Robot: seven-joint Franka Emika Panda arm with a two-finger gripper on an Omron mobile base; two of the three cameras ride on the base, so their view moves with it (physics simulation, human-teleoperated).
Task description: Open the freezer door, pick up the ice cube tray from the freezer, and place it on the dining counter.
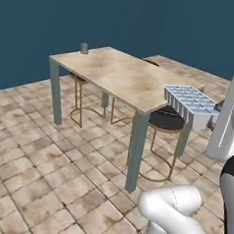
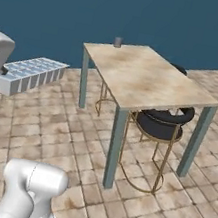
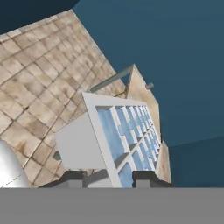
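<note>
In the hand view my gripper (image 3: 109,177) is shut on the near end of the ice cube tray (image 3: 124,135), a white tray with a grid of pale blue cubes. The tray (image 1: 191,105) hangs in the air beside the near corner of the dining counter (image 1: 117,74), at about the height of its top. From the right base the tray (image 2: 32,74) floats left of the beige veined counter (image 2: 142,76), well apart from it. Past the tray's far end a strip of the counter (image 3: 139,85) shows. The freezer and the freezer door are out of view.
A small grey cup (image 1: 84,48) stands at the counter's far end (image 2: 117,42). Stools with black seats and gold legs (image 1: 166,121) are tucked under the counter (image 2: 164,122). Tiled floor surrounds the counter, with a dark blue wall behind.
</note>
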